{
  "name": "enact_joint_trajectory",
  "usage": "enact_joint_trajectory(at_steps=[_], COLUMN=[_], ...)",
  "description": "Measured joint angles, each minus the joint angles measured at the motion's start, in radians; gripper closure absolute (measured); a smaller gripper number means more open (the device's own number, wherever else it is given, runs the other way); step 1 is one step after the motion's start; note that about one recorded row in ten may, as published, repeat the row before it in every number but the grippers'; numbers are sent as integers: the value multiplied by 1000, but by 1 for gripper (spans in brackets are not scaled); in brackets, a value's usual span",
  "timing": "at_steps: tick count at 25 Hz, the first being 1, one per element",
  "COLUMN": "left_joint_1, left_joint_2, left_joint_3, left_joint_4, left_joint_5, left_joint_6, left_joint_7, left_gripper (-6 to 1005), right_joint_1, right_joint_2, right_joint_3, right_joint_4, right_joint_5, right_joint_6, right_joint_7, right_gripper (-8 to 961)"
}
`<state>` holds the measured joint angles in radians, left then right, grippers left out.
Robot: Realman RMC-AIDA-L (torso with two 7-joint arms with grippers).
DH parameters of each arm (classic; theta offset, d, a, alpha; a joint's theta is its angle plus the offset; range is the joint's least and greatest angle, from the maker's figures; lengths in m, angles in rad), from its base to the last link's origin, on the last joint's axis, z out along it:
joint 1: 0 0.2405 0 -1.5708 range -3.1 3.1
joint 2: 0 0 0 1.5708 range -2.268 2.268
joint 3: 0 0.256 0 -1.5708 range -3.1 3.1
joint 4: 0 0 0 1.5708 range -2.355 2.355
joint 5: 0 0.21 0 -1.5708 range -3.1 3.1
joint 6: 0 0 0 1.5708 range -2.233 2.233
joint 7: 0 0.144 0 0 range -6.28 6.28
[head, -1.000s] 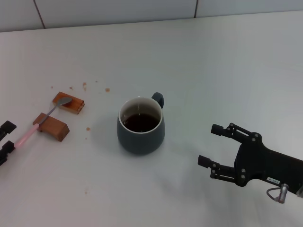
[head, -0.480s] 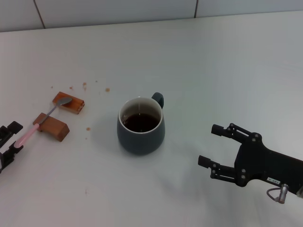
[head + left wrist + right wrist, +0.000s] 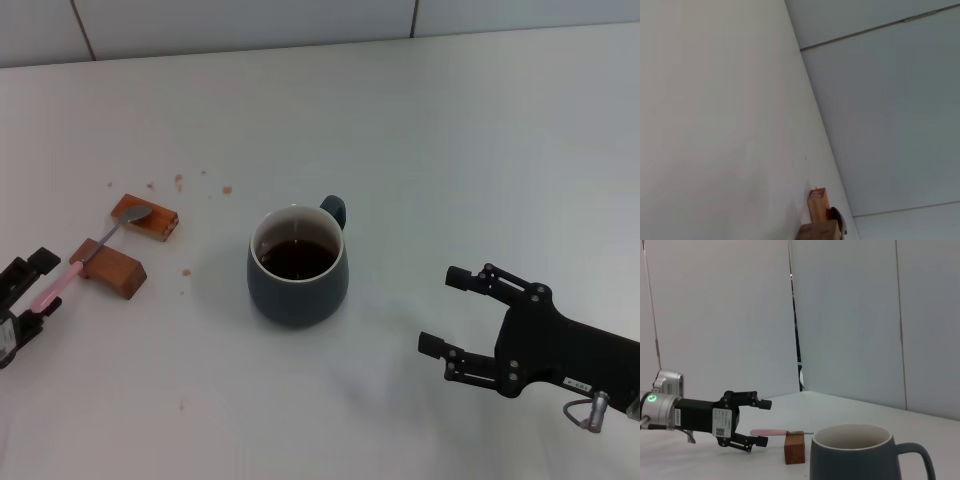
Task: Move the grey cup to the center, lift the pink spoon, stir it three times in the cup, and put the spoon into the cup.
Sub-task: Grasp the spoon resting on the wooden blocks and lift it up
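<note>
Advancing, left gripper [image 3: 38, 283] straddles the pink spoon [image 3: 55, 284] handle, fingers open, body cut off; right gripper [image 3: 446, 312] open.

I see white tabletop [image 3: 715, 125], grey wall panels [image 3: 890, 125], two wooden blocks [image 3: 818, 220] at frame edge, spoon bowl [image 3: 838, 220] touching them.

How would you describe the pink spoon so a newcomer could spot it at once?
Start at the grey cup in mid-table, then look to the robot's left for two brown blocks. The pink spoon bridges them: the only slim thing there, pale pink handle, silver bowl.
</note>
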<state>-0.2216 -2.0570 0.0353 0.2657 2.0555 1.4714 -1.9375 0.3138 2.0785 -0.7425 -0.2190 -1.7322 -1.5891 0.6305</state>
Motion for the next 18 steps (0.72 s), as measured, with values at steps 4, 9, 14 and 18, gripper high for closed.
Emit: enact_joint_trajectory(at_steps=[4,9,14,18], left_joint_1=[-4,-7,-12,-17], left_joint_2=[0,0,-2,-2], left_joint_3=[0,0,0,0], left_joint_4=[-6,-7,-18,-19], left_joint_5=[0,0,-1,-1], left_joint_6=[-2,-6,-14,-21], left_joint_7=[1,2,1,2], left_gripper=[137,137,137,138], right_joint_1=[-3,-5,-6,-6], right_joint_2=[0,0,0,0], right_joint_3=[0,0,0,0], right_joint_4=[-7,-10,-11,-11], right_joint_5=[0,-1,-1,-1], right_joint_6=[0,0,1,2], right_joint_7=[0,0,0,0], right_gripper=[114,114,114,114])
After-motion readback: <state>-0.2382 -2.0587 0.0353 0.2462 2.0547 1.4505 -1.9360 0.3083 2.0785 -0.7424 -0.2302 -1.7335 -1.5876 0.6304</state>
